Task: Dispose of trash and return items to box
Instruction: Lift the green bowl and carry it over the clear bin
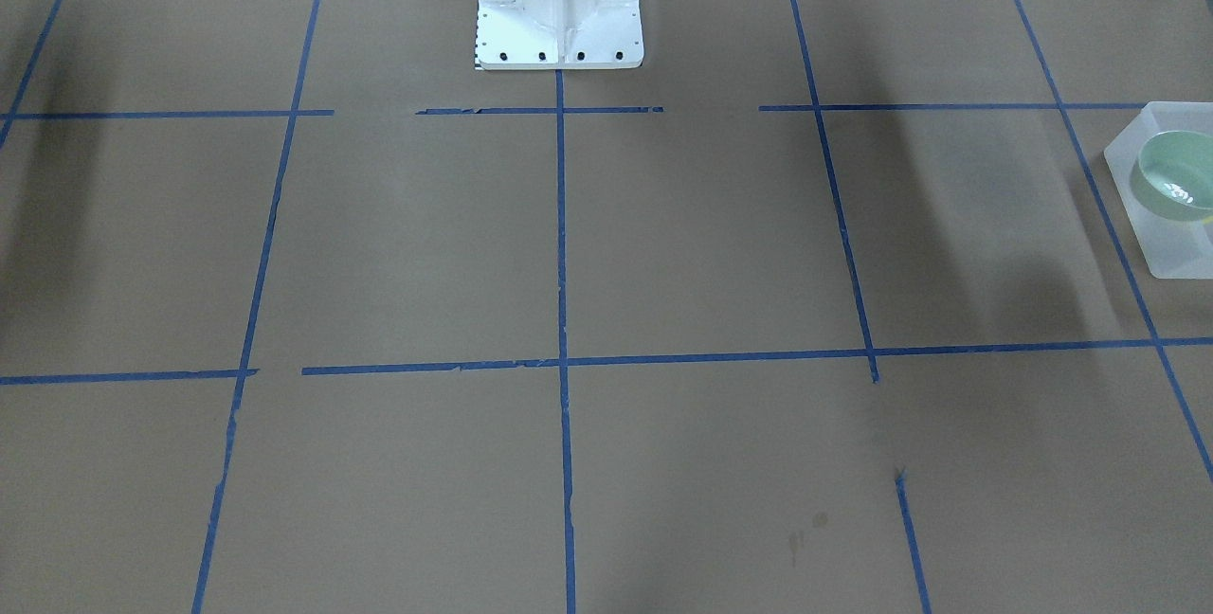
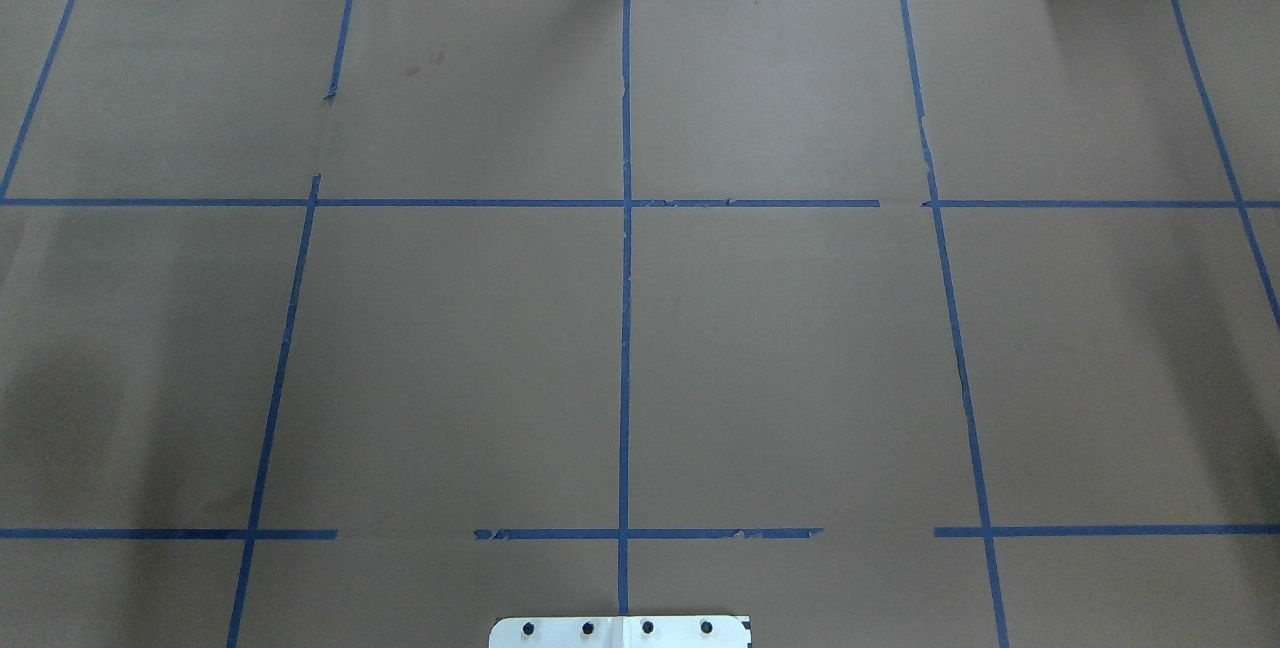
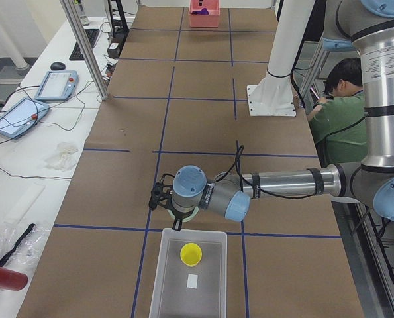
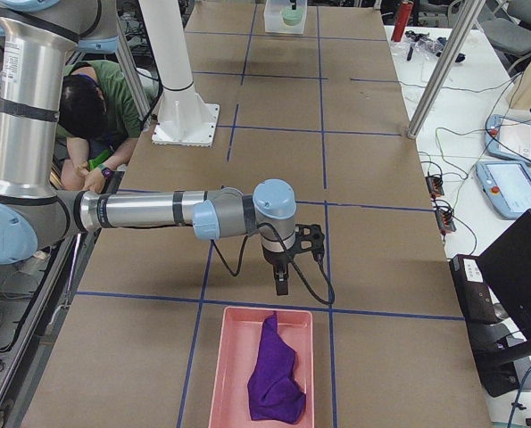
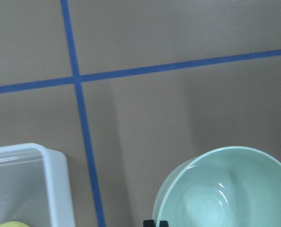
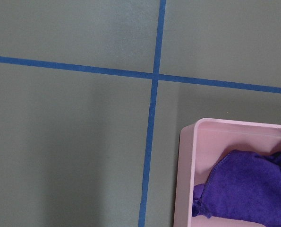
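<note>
The frosted-white box [image 3: 190, 275] lies at the table's left end and holds the yellow cup [image 3: 191, 254] and a small white scrap [image 3: 192, 281]. My left gripper [image 3: 175, 218] hangs at the box's inner end, shut on the rim of the mint-green bowl [image 3: 187, 213]. In the left wrist view the bowl [image 5: 225, 189] fills the lower right, a dark fingertip [image 5: 155, 223] sits at its rim, and the box corner [image 5: 55, 175] is at lower left. The front view shows the box [image 1: 1170, 254] and the bowl [image 1: 1180, 173]. My right gripper [image 4: 283, 278] hovers beside a pink bin; I cannot tell its state.
The pink bin [image 4: 225, 374] at the table's right end holds a purple cloth [image 4: 272, 370]; both also show in the right wrist view [image 6: 234, 137]. The white robot base [image 1: 559, 17] stands at the table's rear middle. A person [image 3: 342, 99] sits behind the robot.
</note>
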`<state>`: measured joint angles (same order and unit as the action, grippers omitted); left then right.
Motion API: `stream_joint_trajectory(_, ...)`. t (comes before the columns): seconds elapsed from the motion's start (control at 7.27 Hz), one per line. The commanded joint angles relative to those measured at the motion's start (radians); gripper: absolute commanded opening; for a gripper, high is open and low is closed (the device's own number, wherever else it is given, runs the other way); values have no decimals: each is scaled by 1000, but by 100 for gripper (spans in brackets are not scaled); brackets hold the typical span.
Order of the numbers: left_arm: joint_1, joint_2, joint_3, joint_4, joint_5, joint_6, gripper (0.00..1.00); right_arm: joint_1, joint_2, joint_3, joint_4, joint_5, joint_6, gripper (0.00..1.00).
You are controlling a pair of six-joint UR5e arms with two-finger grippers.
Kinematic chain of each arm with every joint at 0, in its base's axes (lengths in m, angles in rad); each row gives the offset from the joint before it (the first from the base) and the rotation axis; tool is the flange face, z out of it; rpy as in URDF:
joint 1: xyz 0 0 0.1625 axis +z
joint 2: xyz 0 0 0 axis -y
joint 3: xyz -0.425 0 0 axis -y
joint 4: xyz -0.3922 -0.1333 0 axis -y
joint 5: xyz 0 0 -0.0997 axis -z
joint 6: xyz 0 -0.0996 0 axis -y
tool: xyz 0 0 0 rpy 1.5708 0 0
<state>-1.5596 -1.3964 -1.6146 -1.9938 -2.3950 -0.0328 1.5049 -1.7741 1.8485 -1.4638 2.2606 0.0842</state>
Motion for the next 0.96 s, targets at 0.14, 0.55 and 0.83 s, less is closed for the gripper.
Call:
stream_joint_trajectory(0.14, -204, -96, 216, 52, 7, 254, 0, 0, 1, 1, 0, 10, 0, 100)
stream_joint_trajectory(0.55, -353, -108, 411, 49, 64, 318, 0, 0, 1, 0, 22, 8, 0, 100)
stream_joint_trajectory(0.83, -366, -108, 442, 47, 129, 317, 0, 0, 1, 0, 23, 8, 0, 100)
